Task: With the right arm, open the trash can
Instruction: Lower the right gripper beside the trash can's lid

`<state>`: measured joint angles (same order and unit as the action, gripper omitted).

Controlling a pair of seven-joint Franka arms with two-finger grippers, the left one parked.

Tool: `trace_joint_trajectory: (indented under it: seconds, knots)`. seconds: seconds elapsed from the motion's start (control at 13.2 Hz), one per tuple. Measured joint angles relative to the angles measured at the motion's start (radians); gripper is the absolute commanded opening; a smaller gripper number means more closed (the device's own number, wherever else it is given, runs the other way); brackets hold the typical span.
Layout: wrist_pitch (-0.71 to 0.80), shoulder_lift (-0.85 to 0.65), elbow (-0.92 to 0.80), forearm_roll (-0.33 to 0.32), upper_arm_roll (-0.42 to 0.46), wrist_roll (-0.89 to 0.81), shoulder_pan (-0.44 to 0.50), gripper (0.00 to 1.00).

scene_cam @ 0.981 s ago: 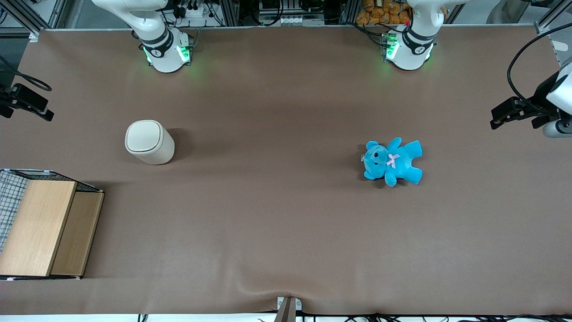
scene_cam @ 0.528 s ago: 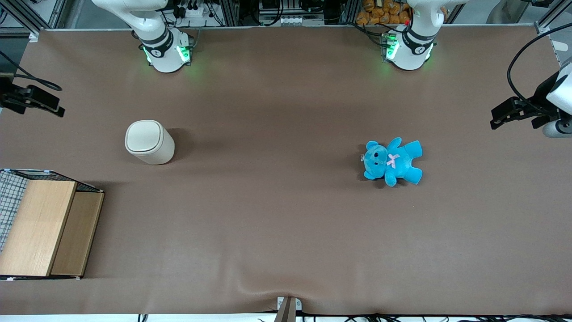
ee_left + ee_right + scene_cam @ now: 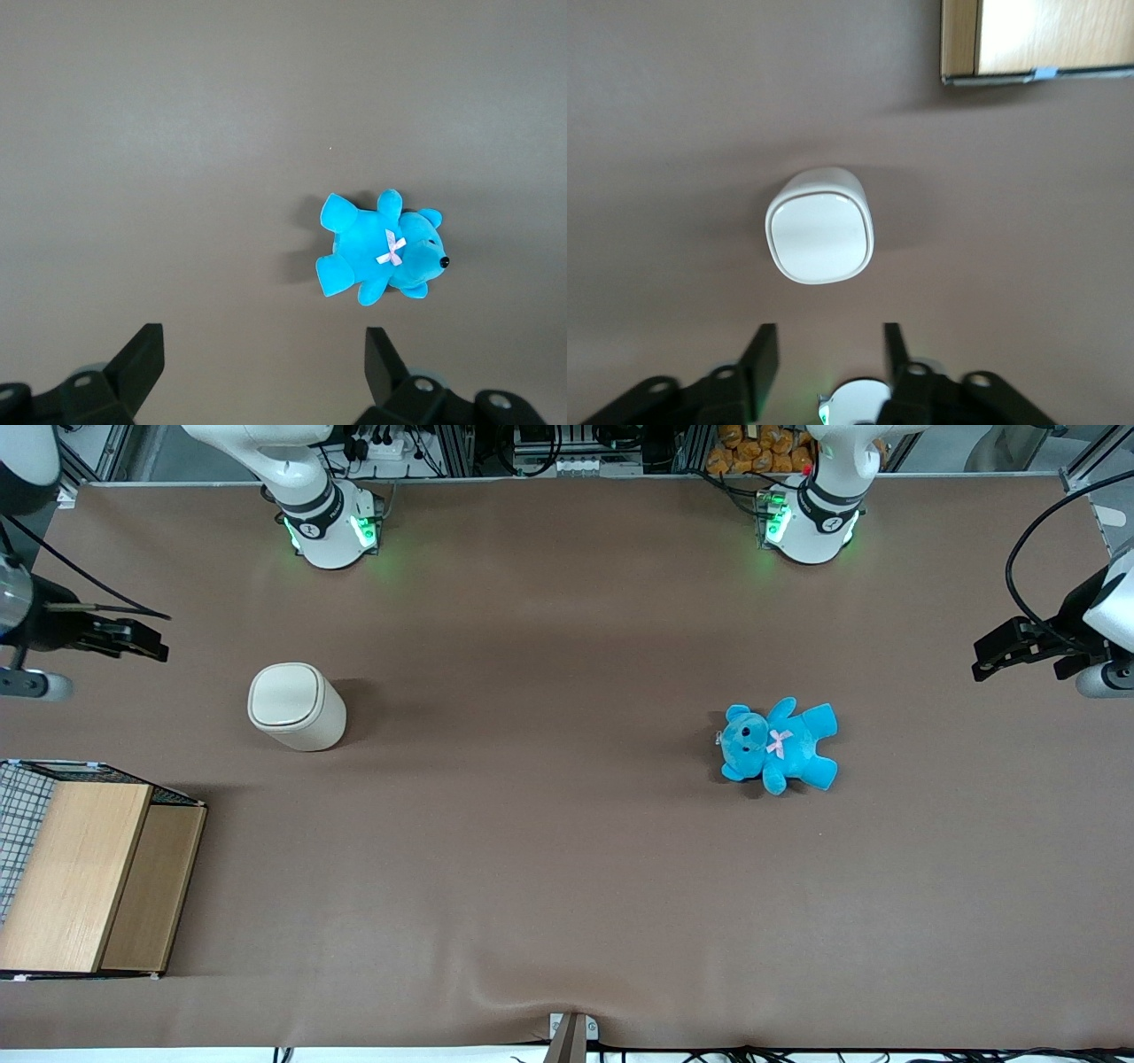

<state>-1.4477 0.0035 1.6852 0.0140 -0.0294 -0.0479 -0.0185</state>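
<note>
The trash can, lid closed and no label or writing legible on it, is seen standing upright on the brown table just farther from the front camera than the wooden box, while the gripper, fingers spread and empty, is held above the table near the can, well apart from the blue teddy toward the parked arm's end.

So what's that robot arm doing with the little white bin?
The right arm's gripper is open and up in the air at the working arm's end of the table, apart from the trash can. It isn't touching anything yet. The trash can stands upright on the brown table with its lid shut. A wooden box sits nearer the front camera than the can, and a blue teddy lies toward the parked arm's end.
</note>
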Motion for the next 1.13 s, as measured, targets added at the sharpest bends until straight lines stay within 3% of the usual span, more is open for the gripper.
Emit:
trace_joint_trajectory:
  seconds: [0.38,1.13]
  knots:
    - [-0.124,-0.028,0.177,0.000,-0.002,0.000,0.000,0.00]
    - [-0.446,-0.045,0.498,0.000,-0.010,0.001,-0.006,0.00]
